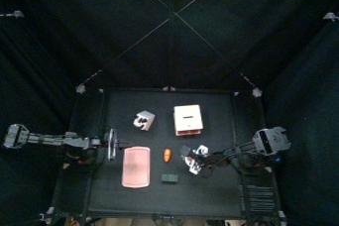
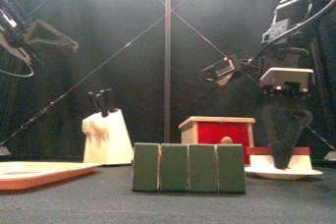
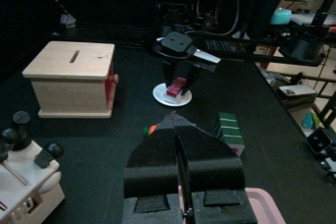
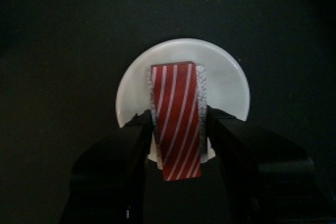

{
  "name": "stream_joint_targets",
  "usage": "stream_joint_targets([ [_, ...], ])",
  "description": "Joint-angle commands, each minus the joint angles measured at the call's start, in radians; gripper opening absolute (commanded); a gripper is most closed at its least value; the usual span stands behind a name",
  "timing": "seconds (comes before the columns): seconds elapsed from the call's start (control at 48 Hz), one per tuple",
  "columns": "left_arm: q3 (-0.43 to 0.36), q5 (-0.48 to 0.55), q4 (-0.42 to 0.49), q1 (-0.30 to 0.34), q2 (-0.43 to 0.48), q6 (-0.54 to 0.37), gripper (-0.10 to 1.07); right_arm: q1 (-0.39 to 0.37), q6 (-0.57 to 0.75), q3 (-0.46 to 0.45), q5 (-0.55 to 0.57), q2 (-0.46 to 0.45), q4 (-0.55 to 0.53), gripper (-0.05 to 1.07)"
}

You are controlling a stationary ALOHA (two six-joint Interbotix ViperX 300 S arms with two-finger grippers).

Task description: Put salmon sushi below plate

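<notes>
The salmon sushi [image 4: 178, 120], red with white stripes, lies across the small white plate [image 4: 223, 81] at the table's front right. My right gripper [image 4: 179, 154] points down over it with a jaw against each long side. The plate also shows in the top view [image 1: 199, 161], the front view [image 2: 305, 173] and the left wrist view [image 3: 165, 98]. In the front view the right gripper [image 2: 281, 145] stands on the plate next to the sushi [image 2: 300, 154]. My left gripper [image 3: 182, 141] is shut and empty, raised above the table's left side [image 1: 101, 153].
A long pink tray [image 1: 134, 167] lies front left. A small orange piece [image 1: 167, 156] lies beside it, with a dark green block [image 2: 190, 167] in front. A wooden box with a red front [image 2: 218, 130] and a white knife block [image 2: 108, 138] stand farther back.
</notes>
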Motion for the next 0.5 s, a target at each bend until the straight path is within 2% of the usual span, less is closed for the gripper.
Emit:
stream_joint_targets([
  [0.0, -0.018, -0.011, 0.003, 0.002, 0.002, 0.003, -0.02, 0.002, 0.002, -0.026, 0.003, -0.041, 0.002, 0.58],
  [0.354, -0.017, -0.009, 0.003, 0.006, 0.002, 0.003, -0.02, 0.006, 0.002, -0.034, 0.034, -0.135, -0.008, 0.58],
  [0.479, -0.017, -0.009, 0.003, 0.006, 0.002, 0.003, -0.02, 0.041, 0.002, -0.034, 0.034, -0.161, -0.006, 0.58],
])
